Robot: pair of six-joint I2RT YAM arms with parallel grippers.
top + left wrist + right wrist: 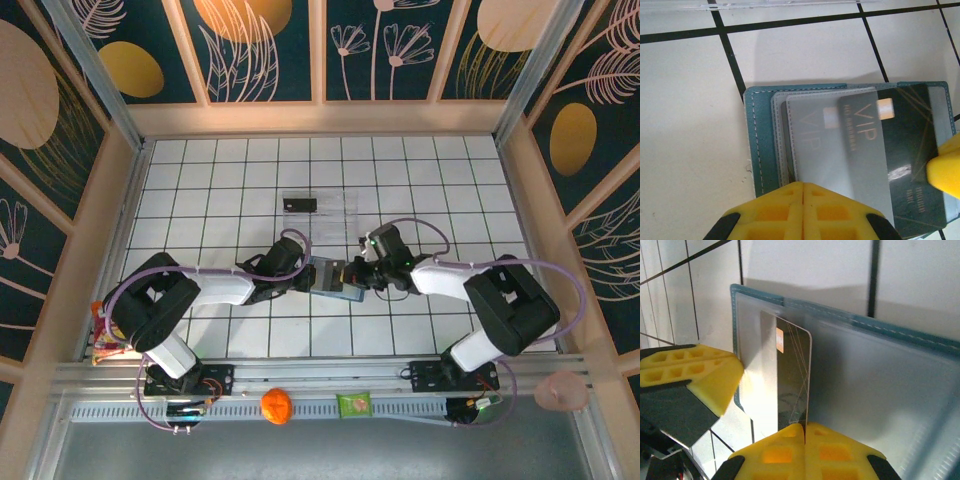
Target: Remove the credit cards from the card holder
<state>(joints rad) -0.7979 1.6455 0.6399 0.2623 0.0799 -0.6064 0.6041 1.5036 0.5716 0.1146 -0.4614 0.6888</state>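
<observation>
Card holder (pixel 330 275), teal, lay open between both arms. Left gripper (pixel 802 186) was closed, its tips pressed on the holder's edge, seemingly to pin it down. Right gripper (pixel 805 426) was clamped on a black credit card (pixel 794 375) standing partly out of its sleeve, apparently ready for extraction.

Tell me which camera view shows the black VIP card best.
Left wrist view: the black rectangular plastic VIP card lies face up, its gold lettering readable. Right wrist view shows it steeply foreshortened. Top view: too small to make out.

Glossy credit card (pixel 905 145); matt stitched card holder (pixel 758 150).
</observation>
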